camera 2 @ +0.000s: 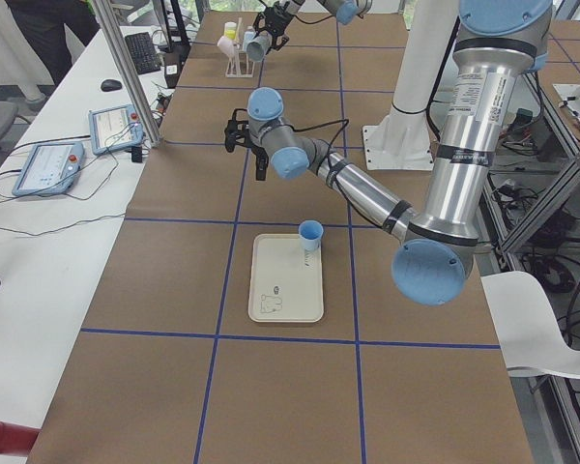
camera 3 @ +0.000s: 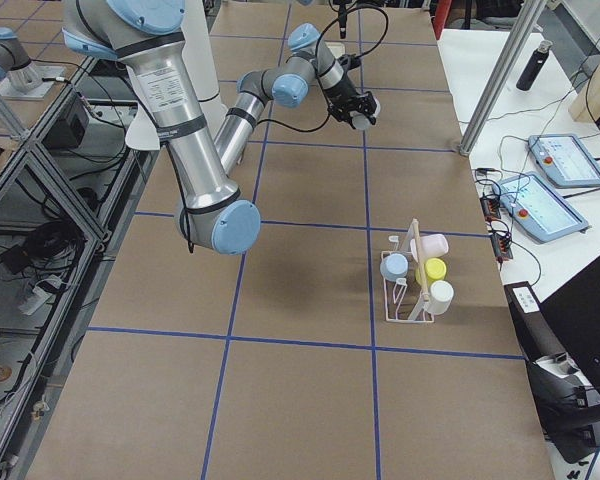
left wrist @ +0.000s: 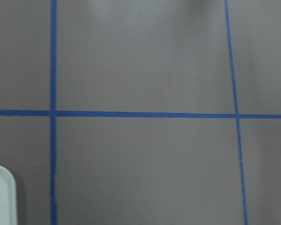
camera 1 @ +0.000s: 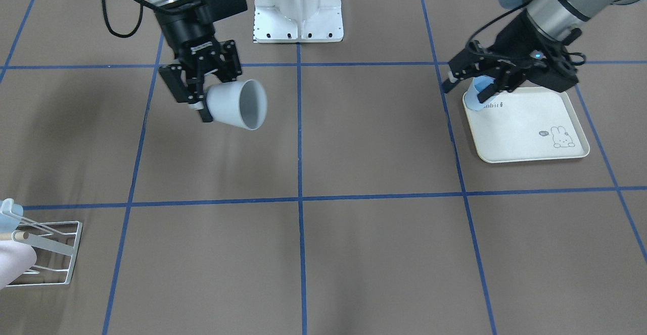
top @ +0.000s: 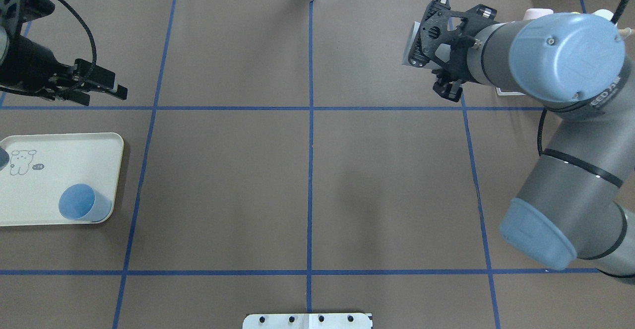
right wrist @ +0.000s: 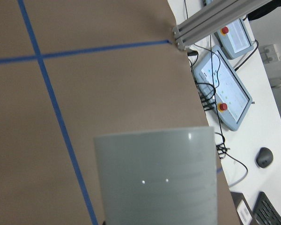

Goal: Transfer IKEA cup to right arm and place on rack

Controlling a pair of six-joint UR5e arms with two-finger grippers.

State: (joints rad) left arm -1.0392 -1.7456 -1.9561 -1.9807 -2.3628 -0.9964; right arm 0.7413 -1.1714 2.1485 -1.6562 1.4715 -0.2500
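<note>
Grip: right gripper (camera 1: pixel 199 103) clamped on the base end of the IKEA cup (camera 1: pixel 237 103), one finger on each side. Cup is pale grey and held on its side in the air, with its mouth pointing away from the wrist and toward the table's middle line. It touches nothing but the fingers. The right wrist view has the cup wall in its lower middle, with brown table (camera 1: pixel 354 148) and blue tape lines behind it.

Left gripper (top: pixel 104 96) has its fingers spread with nothing between them. It hangs above the table past the far side of the tray (top: pixel 59 170). The front view overlaps it with the blue cup (top: pixel 79 202), but the overhead and side views show them apart. Blue cup stands upright on the cream rabbit-print tray, at the corner nearest the robot and the table's middle.

Rack (camera 1: pixel 50 246), white wire with a wooden dowel, sits at the table's edge on the robot's right, well apart from the held cup. Four cups (camera 3: pixel 435 270) hang on it: blue, pink, yellow, white.
</note>
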